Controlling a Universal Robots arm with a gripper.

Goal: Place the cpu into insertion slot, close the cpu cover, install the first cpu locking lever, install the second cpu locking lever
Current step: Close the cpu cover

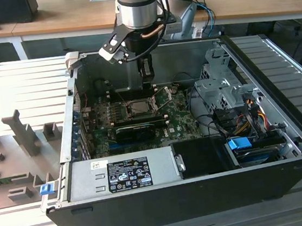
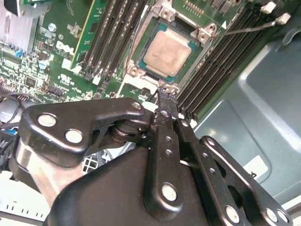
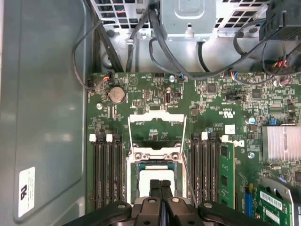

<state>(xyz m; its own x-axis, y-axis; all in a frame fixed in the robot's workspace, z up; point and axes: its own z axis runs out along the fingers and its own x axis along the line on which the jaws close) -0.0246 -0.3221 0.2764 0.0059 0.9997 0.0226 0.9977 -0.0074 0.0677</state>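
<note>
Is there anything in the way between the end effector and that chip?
Nothing visible. The cpu lies bare in the insertion slot, the cpu cover standing open, the end effector in the air above the slot.

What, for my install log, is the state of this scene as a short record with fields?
cpu: lying in the insertion slot
cpu cover: swung open, off the slot
tool: shut, holding nothing, tips in the air above the slot
motherboard: inside the open computer case
</note>
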